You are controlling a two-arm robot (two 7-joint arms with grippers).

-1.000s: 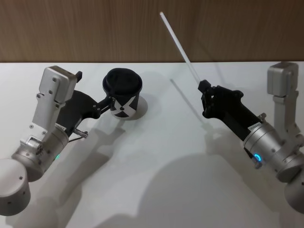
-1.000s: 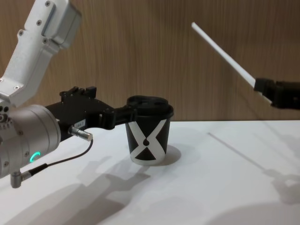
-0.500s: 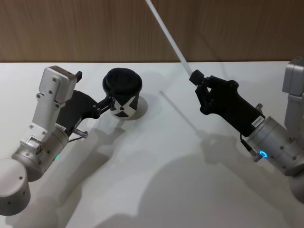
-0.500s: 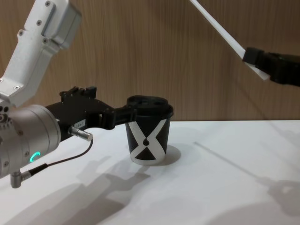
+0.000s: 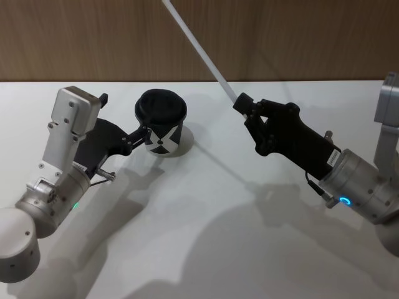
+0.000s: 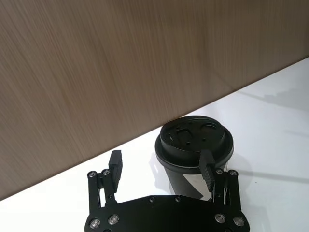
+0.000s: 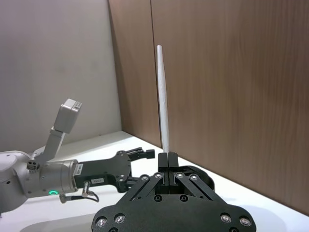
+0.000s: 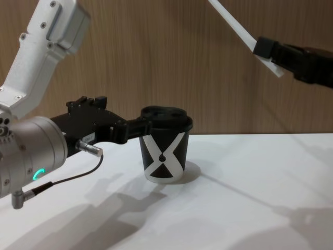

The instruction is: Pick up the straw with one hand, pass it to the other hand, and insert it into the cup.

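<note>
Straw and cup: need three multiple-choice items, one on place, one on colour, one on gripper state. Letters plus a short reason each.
1. Where is the straw?
A. inside the cup
B. held in the air by the right gripper
C. in the left gripper

2. What mark is on the cup's side?
A. a white X
B. a red circle
C. a green stripe

3. What state is the left gripper in?
A. shut on the straw
B. shut on the cup's lid
C. open, at the cup's side

Key:
1 B: the right gripper is shut on the straw's lower end, raised off to the cup's right.
2 A: the chest view shows a large white X on black.
3 C: the left wrist view shows its fingers spread apart, holding nothing.
</note>
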